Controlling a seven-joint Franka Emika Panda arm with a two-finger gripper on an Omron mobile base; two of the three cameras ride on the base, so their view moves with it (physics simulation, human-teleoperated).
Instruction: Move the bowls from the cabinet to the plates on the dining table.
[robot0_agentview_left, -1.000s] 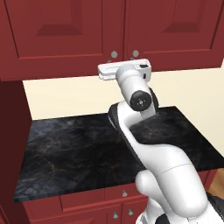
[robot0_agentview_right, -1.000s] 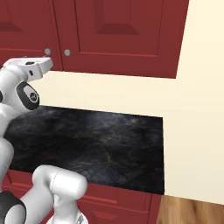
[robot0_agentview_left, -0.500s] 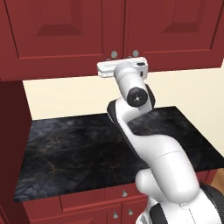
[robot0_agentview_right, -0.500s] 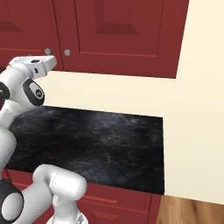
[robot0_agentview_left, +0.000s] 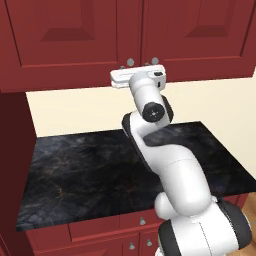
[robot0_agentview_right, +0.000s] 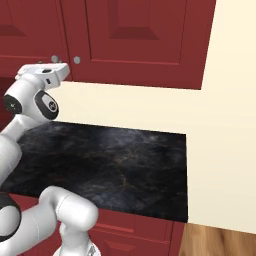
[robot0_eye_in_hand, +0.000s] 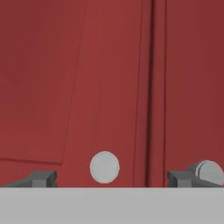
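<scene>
- Gripper (robot0_eye_in_hand: 108, 178): the two dark fingertips stand wide apart, released, nothing between them but the left of two small round silver knobs (robot0_eye_in_hand: 104, 167), which sits between the tips but closer to the left one. The second knob (robot0_eye_in_hand: 209, 172) lies just past the right fingertip.
- From the base views the white hand (robot0_agentview_left: 138, 78) is raised to the bottom edge of the dark red wooden wall cabinet with panelled doors (robot0_agentview_left: 70, 40), right at the pair of knobs where the two doors meet.
- Both doors are closed, a thin dark seam (robot0_eye_in_hand: 152, 87) between them. The bowls are not visible; presumably behind these doors.
- Below: black marble bench with faint gold veining (robot0_agentview_left: 90, 165), red drawers under its front edge (robot0_agentview_left: 115, 226).
- Judgement, step in hand: opening the cabinet; no bowl fetched yet.
- Judgement, handling: the knob is small, hard and smooth, so it may slip; close squarely on it, then pull in the door's arc. Ceramic bowls will be stiff, fairly heavy, breakable; pinch across the rim wall and set down gently.
</scene>
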